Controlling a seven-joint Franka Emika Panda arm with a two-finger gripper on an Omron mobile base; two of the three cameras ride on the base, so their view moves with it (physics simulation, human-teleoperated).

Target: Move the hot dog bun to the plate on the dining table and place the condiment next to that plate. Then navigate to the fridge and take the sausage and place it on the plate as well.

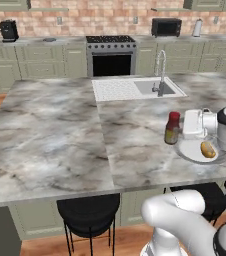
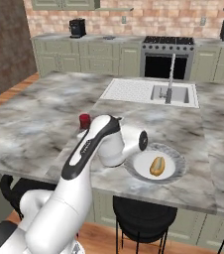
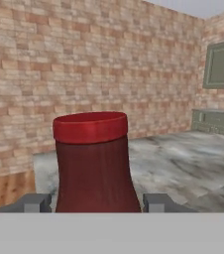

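Hand view showed the small condiment bottle with dark red-brown contents and a red cap upright directly between the two dark finger tips of the gripper. One tip sat on either side of the bottle's body; I could not tell whether the pads were touching it, so I could not say if the gripper was holding the bottle or merely bracketing it.

From the left base view I saw the bottle upright at the large island dining table with the grey-white veined marble top, just left of the round pale grey-white plate. The white hand of the arm lay level with the bottle on its right, reaching over the far part of the plate.

On the plate I noted the small tan-orange hot dog bun, lying towards its right side. In the right base view the bun lay near the middle of the plate, and the red cap showed just left of the arm's forearm.

Farther along the table I logged the inset white sink with its steel faucet. A black round stool stood at the near edge.
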